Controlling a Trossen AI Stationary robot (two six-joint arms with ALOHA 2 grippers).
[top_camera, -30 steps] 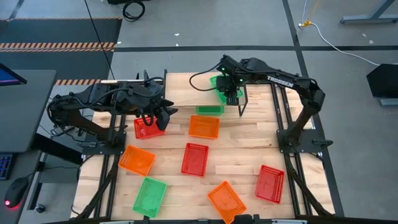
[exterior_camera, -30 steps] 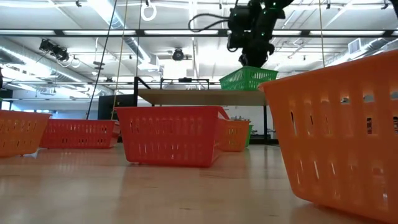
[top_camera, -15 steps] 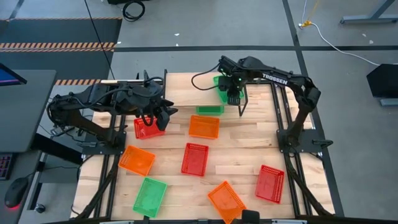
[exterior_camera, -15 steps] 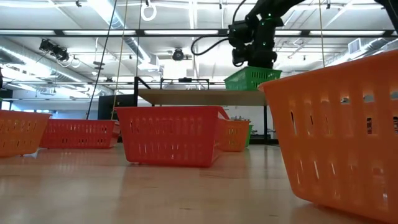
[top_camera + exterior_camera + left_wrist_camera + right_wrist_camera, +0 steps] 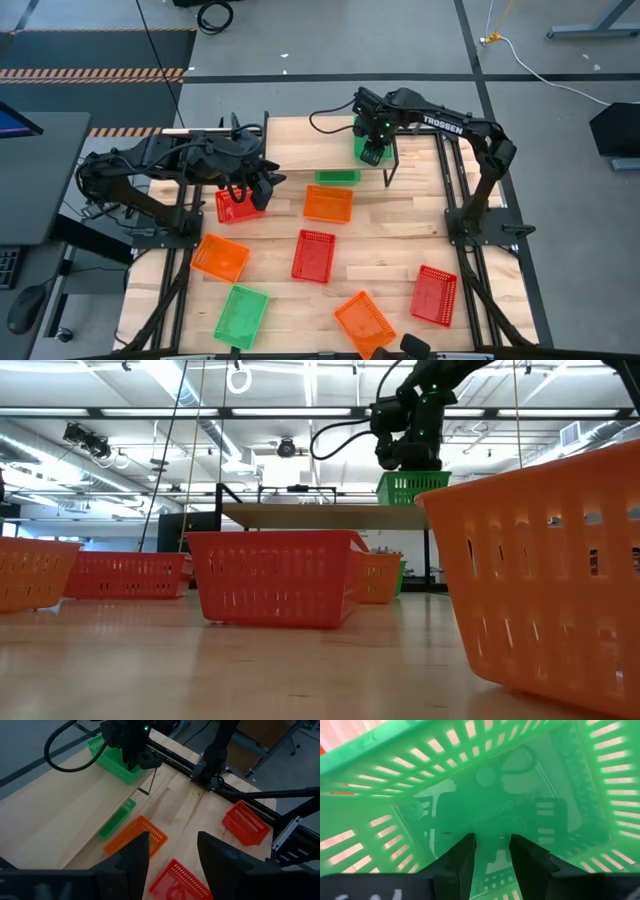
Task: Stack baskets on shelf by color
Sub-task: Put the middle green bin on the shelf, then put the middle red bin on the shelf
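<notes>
My right gripper is over the right part of the shelf's light wood top and is part open, with its fingers inside a green basket. In the low view this basket looks level, with its bottom on the shelf board below the gripper. A second green basket shows at the shelf's near edge, and an orange basket lies just nearer. My left gripper is open and hovers above a red basket at the table's left. My right gripper's two fingers stand apart inside the green basket, coming from above and pointing down. In the low view the basket's bottom looks to rest on the shelf top, upright.
Loose baskets lie on the near half of the table: orange, red, green, orange and red. The shelf top left of the green basket is bare. Black frame rails run along both table sides.
My right gripper has moved the green basket a little toward the table's right along the shelf and turned it about. The low view now shows the basket's narrower side, and it sits level on the board. The left arm has kept still.
</notes>
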